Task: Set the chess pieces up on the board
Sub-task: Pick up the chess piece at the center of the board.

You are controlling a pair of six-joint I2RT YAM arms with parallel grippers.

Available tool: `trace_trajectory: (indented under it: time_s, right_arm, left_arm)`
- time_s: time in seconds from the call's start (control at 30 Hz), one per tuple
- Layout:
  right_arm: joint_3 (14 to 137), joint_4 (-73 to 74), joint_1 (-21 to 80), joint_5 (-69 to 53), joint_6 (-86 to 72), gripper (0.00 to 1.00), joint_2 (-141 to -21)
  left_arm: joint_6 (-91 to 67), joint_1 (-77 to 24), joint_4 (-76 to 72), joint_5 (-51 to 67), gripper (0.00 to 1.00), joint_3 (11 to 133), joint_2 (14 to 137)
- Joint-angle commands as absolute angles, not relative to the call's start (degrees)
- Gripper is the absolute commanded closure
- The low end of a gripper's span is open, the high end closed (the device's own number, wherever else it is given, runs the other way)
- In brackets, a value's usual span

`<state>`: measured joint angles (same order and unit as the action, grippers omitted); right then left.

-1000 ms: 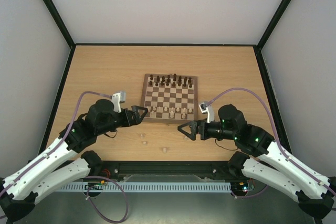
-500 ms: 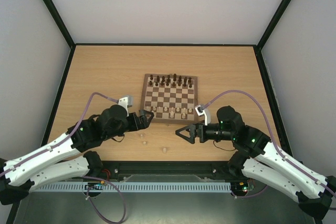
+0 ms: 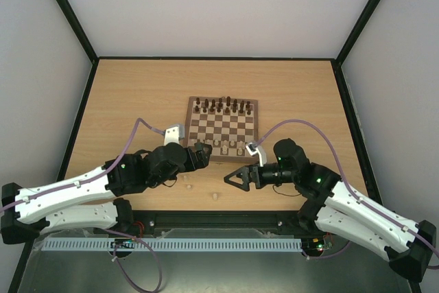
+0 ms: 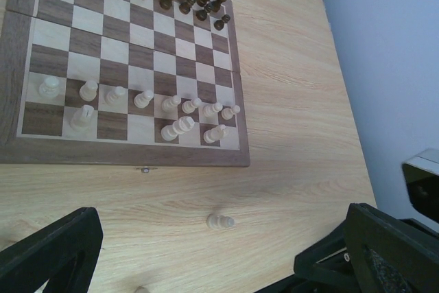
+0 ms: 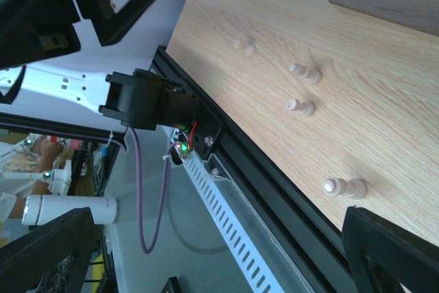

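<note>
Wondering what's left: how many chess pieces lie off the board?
5 pale pieces on the table: one by the front edge, two together farther in, a faint fourth beyond, a fifth in front of the board's near right corner. Arms may hide more.

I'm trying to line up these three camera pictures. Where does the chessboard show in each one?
Top view: the chessboard is at the middle of the table.
Left wrist view: it fills the upper left.
Right wrist view: only one corner, at the top right edge.
Shared landmark: loose pale pieces on the table in front of its near edge.
</note>
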<state>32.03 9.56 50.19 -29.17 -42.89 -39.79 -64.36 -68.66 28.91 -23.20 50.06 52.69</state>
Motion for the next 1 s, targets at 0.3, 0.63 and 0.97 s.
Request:
trace_trajectory:
  time_s: [0.3,0.63,0.97]
  right_arm:
    - [31.3,8.2,50.0,-30.2,-42.6,0.02,-35.2]
    - [32.0,5.0,49.9,-30.6,-43.6,0.01,-41.2]
    - [40.7,17.9,50.1,-17.4,-38.6,0.02,-47.4]
  left_arm:
    - [-69.5,-74.1,33.4,-30.4,0.01,56.0,59.5]
    - [-70.6,-74.2,37.7,-32.6,0.01,54.7,54.4]
    - [-67.4,-73.7,47.5,-29.9,0.01,57.8,51.7]
